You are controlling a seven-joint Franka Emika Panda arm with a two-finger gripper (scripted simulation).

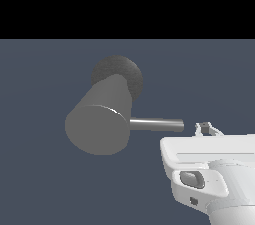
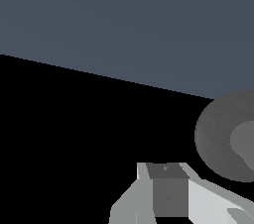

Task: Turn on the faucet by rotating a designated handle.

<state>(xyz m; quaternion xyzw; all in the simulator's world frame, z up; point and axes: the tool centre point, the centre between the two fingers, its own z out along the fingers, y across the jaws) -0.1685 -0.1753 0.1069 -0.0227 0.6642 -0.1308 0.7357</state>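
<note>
Gripper [image 1: 208, 130] tips peek just above the white arm [image 1: 214, 169] in the exterior view, close beside the free end of the handle [image 1: 157, 125] but not touching it; a small gap shows between them. Only the very ends of the fingers [image 1: 203, 128] are visible, so how far apart they stand cannot be told, and nothing is seen held between them.

Going from the exterior view's left: the faucet [image 1: 99, 122], a thick matte grey cylinder, points its flat round end face toward the camera and joins a darker, rough-textured round base [image 1: 123, 72] behind and above it. From the cylinder's side the thin, shiny rod runs level toward the exterior view's right, ending just short of the fingertips. The arm's bulky white body fills the lower right corner.

In the wrist view, one grey finger [image 2: 168, 193] sits in the foreground, with the dark round base [image 2: 221, 139] beyond it.
</note>
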